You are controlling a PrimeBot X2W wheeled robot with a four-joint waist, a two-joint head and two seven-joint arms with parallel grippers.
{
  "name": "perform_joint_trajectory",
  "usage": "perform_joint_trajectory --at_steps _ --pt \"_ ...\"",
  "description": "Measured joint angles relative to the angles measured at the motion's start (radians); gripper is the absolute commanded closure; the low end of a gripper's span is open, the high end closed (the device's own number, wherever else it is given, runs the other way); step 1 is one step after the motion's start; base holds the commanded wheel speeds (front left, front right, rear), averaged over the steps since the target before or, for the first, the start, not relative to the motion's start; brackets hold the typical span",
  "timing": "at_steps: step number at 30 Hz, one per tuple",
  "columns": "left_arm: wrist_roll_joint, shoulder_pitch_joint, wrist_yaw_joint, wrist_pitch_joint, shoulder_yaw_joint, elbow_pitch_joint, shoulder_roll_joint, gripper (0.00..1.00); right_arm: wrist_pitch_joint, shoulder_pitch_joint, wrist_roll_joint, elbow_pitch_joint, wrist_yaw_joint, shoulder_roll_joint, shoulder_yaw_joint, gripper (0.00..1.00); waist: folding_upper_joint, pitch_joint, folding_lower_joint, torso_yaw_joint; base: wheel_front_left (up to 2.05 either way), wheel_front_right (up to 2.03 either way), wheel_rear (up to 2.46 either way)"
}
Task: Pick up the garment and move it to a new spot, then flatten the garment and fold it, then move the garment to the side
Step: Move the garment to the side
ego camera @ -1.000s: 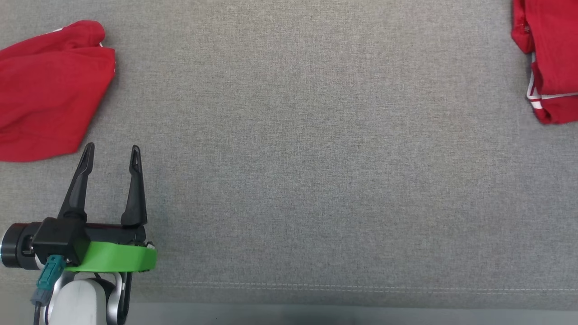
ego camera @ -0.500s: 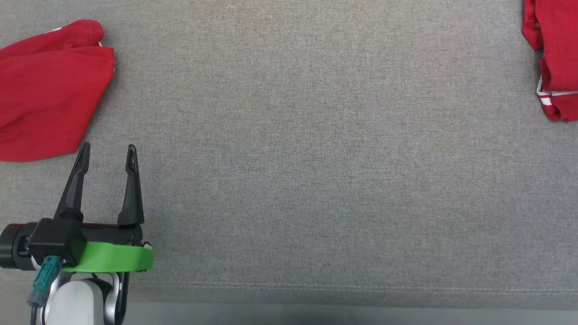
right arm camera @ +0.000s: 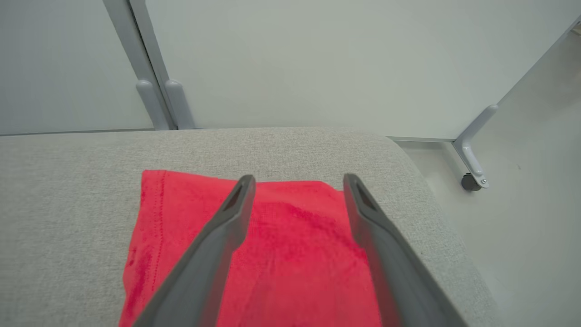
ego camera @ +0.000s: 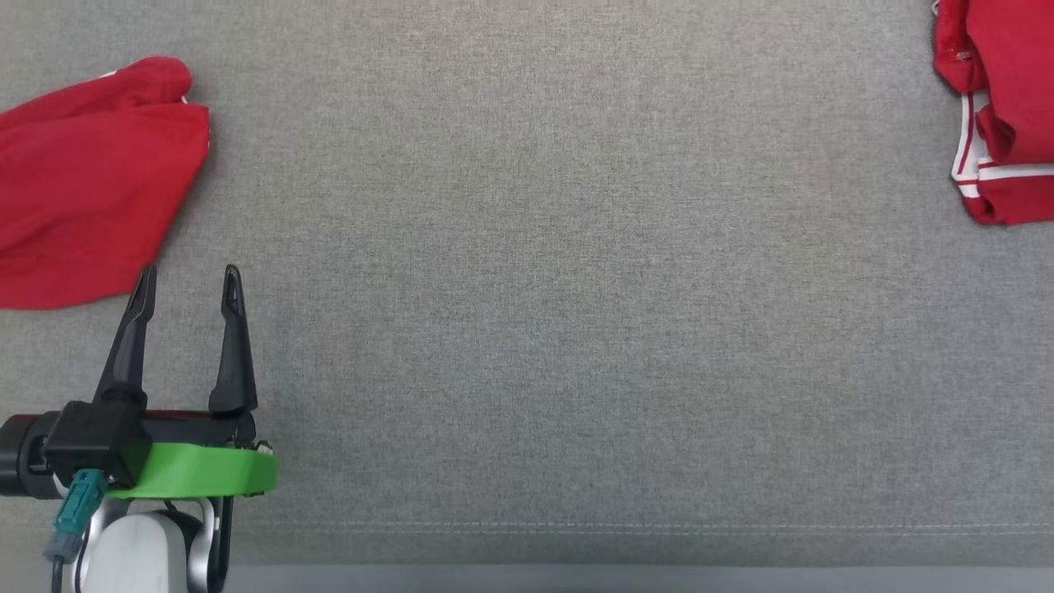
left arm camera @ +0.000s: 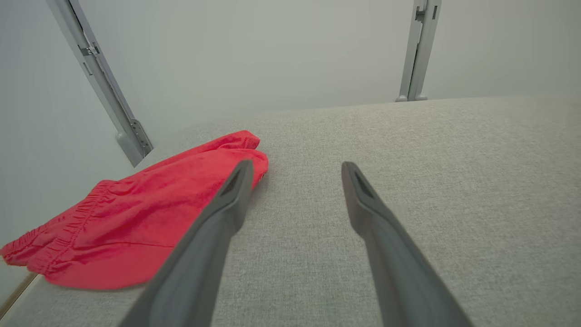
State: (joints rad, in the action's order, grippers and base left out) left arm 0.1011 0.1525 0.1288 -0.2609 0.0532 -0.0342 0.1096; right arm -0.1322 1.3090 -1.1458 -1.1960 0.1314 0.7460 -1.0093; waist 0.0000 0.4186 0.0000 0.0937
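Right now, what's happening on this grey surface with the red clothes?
A two-armed robot is working with clothes on a grey fabric surface. Its right gripper is open above a folded red garment at the surface's right end, gripping nothing. The left gripper is open too, beside a loose red garment on the left, not gripping it.

Grey woven surface [ego camera: 576, 288] (a stitched seam [ego camera: 659, 526] along its near edge), pale wall panels [right arm camera: 317, 59], grey frame posts [left arm camera: 420, 50]
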Motion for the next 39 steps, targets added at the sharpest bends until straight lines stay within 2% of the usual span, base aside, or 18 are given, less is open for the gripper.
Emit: perform_joint_trajectory --at_steps 5,10,16,24,31,39 --pt "-0.001 -0.021 0.0 0.0 0.016 -0.012 -0.003 0.0 -0.098 -0.079 -0.015 0.093 0.0 -0.03 -0.002 0.0 0.0 -0.041 0.0 -0.014 0.0 0.0 0.0" --pt "0.002 -0.043 0.0 0.0 0.032 -0.03 -0.007 0.0 -0.129 -0.167 -0.012 0.18 0.0 -0.072 0.012 0.0 0.0 -0.091 0.0 -0.035 0.0 0.0 0.0" --pt "0.009 -0.066 0.0 0.0 0.044 -0.049 -0.009 0.0 -0.131 -0.289 0.075 0.3 0.0 -0.123 0.144 0.0 0.0 -0.157 0.0 -0.063 0.0 0.0 0.0" --pt "0.019 -0.093 0.0 0.0 0.049 -0.067 -0.01 0.0 -0.131 -0.491 0.268 0.448 0.0 -0.204 0.358 0.0 0.0 -0.24 -0.0001 -0.09 0.0 0.0 0.0" --pt "0.023 -0.121 0.0 0.0 0.048 -0.076 -0.015 0.0 -0.131 -0.68 0.415 0.56 0.0 -0.304 0.555 0.0 0.0 -0.299 0.0 -0.096 0.0 0.0 0.0" --pt "0.029 -0.13 0.0 0.0 0.044 -0.089 -0.017 0.0 -0.131 -0.837 0.529 0.699 -0.001 -0.413 0.677 0.0 0.0 -0.341 -0.0001 -0.098 0.0 0.0 0.0"
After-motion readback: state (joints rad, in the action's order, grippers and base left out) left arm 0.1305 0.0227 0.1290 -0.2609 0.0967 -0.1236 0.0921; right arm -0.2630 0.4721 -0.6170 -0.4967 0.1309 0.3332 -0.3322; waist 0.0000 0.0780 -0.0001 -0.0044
